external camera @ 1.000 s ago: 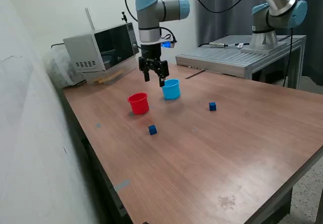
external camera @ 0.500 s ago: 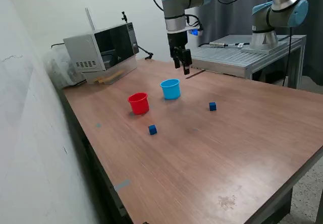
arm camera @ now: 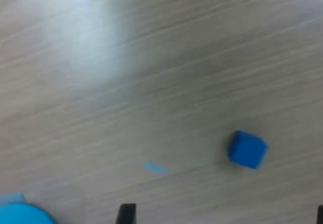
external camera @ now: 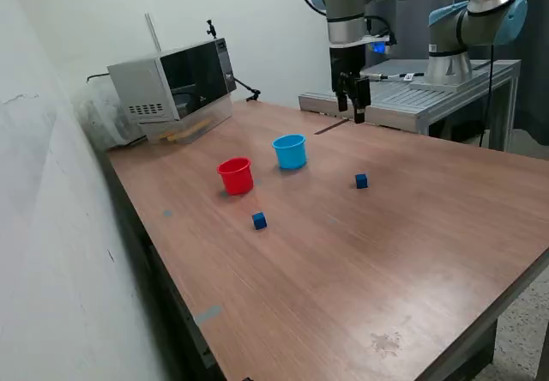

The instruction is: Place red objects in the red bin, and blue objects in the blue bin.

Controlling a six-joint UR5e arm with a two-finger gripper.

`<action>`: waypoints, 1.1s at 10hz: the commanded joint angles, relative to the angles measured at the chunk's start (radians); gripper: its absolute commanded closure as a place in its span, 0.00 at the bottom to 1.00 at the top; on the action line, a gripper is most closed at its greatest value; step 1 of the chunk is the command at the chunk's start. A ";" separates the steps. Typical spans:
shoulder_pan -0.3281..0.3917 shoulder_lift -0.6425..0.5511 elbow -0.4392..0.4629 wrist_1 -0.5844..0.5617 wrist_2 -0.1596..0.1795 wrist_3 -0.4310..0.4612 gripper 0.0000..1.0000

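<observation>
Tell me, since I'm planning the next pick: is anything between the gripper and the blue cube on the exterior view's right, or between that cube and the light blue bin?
Nothing visible. The gripper hangs above bare table, the blue cube sits alone, and only bare wood separates it from the light blue bin.

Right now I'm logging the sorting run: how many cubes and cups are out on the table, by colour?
Blue cubes: 2
Red cubes: 0 visible
Red cup: 1
Blue cup: 1
Total: 4
</observation>
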 commanded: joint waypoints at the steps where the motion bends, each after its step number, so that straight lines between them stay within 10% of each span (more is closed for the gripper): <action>1: 0.056 -0.067 0.014 -0.046 -0.046 0.015 0.00; 4: 0.128 -0.222 0.113 -0.045 -0.175 0.007 0.00; 11: 0.172 -0.336 0.143 -0.010 -0.178 -0.209 0.00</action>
